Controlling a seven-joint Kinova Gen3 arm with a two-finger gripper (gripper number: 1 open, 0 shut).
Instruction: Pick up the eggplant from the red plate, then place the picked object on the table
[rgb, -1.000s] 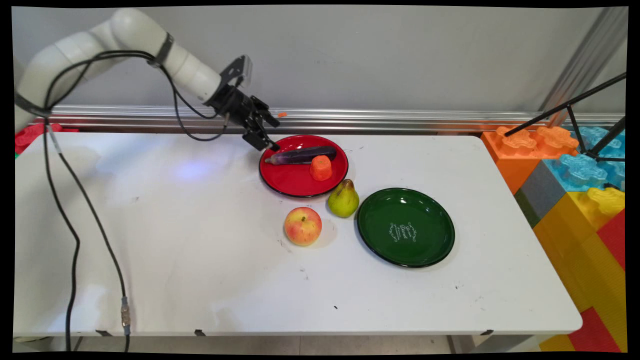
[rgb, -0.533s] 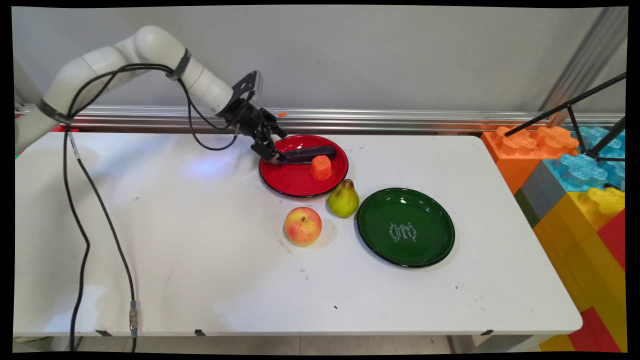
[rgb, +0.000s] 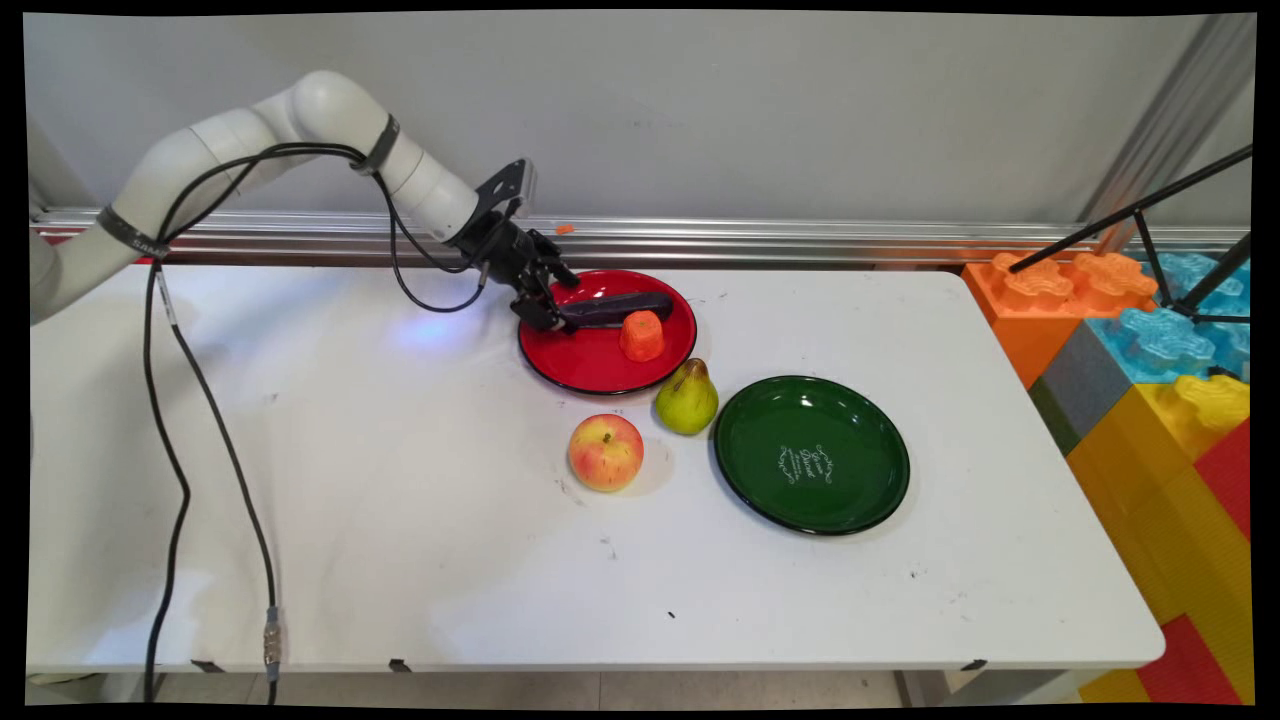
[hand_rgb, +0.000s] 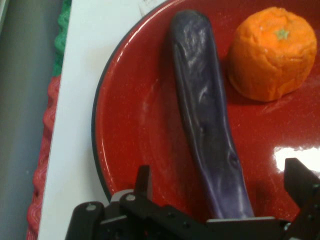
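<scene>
We see the tool (rgb: 556, 312) low over the 9 o'clock rim of the red plate (rgb: 590, 370), reaching in from the upper left, with its two fingers spread wide and straddling the stem end of the purple eggplant (rgb: 625, 305). In the hand view the tool (hand_rgb: 220, 200) shows one finger (hand_rgb: 142, 182) on the left of the eggplant (hand_rgb: 205, 115) and the other (hand_rgb: 300, 182) well off to its right, neither one pressing on it, so we read the grip as open and holding nothing. The eggplant lies flat across the far half of the red plate (hand_rgb: 130, 125), running from about 9 o'clock toward 2 o'clock in the main view. Just beside it, toward the plate's 3 o'clock side, sits an orange fruit (rgb: 642, 335), which appears in the hand view as a rough orange lump (hand_rgb: 272, 52) close to the eggplant; we cannot tell whether the two touch. Off the plate, a green pear (rgb: 686, 398) stands upright against its 4 o'clock rim, and a red-yellow apple (rgb: 605, 452) rests on the white surface (rgb: 350, 480) near the plate's 6 o'clock side, apart from the pear. A green plate (rgb: 812, 455) with pale lettering lies at the pear's 4 o'clock side, nothing on it. Large coloured building blocks (rgb: 1150, 350) are stacked past the surface's 3 o'clock end.
</scene>
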